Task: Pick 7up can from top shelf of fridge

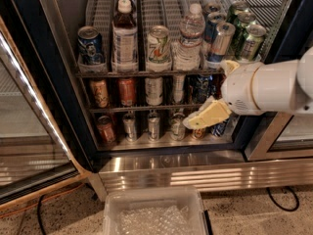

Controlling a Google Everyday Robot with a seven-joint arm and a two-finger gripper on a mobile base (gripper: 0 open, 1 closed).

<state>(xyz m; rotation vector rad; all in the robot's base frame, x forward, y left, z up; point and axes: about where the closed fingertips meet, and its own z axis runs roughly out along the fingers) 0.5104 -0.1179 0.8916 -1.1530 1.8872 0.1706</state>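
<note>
Low at the right, the end effector (195,122) hung before the bottom rack on a bulky white arm (266,87); it was spread fully open. The fridge (195,173) stood with its racks exposed. On the top shelf (146,74) the 7up can (157,45) stood upright, between a brown bottle (125,35) and a water bottle (190,40). The approach seemed to be in hand; the next move likely called for rising and shifting left to meet the can.
</note>
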